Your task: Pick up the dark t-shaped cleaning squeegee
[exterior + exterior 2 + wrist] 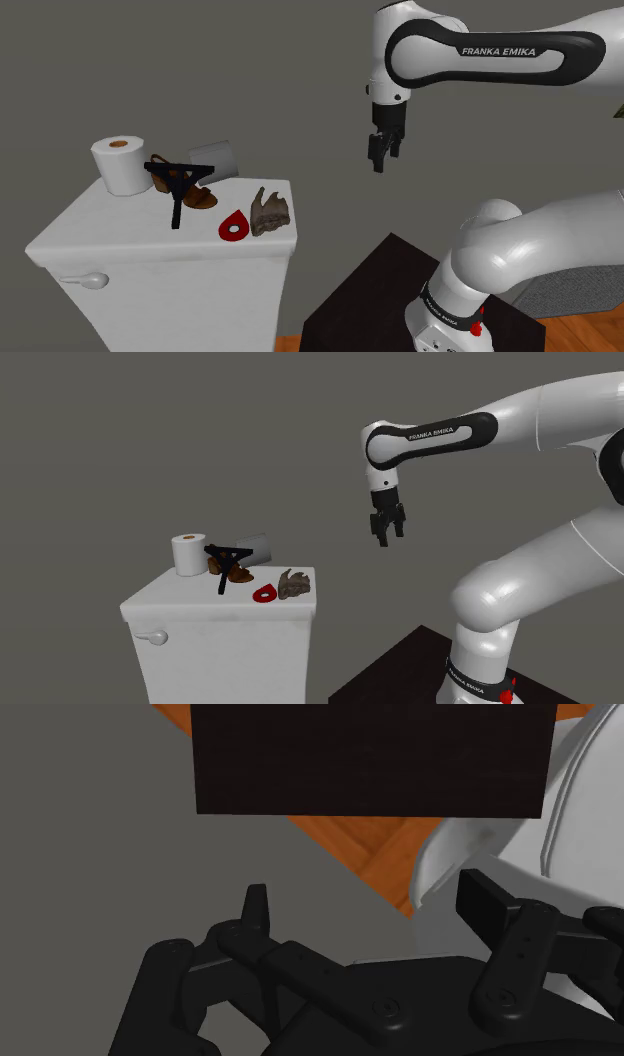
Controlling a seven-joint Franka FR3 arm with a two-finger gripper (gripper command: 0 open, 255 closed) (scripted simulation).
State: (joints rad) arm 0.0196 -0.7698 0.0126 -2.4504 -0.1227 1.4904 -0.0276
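Note:
The dark T-shaped squeegee (177, 205) (221, 578) lies on the white toilet tank lid (120, 235) (180, 602). Its crossbar rests toward the back, over a brown sandal (197, 196) (238, 574), and its handle points to the front. My black gripper (383, 156) (385, 532) hangs in the air well off to the shoulder view's right of the tank, higher than the lid and pointing down. In the wrist view the gripper (370, 904) is open, its fingers (257, 909) apart with nothing between them.
A toilet paper roll (120, 163) (188, 554) and a tipped grey cup (213, 157) (255, 549) stand at the back of the lid. A red flat piece (234, 228) (265, 593) and a brown crumpled object (268, 212) (294, 585) lie beside the squeegee. The dark stand (390, 290) (370, 759) sits below the gripper.

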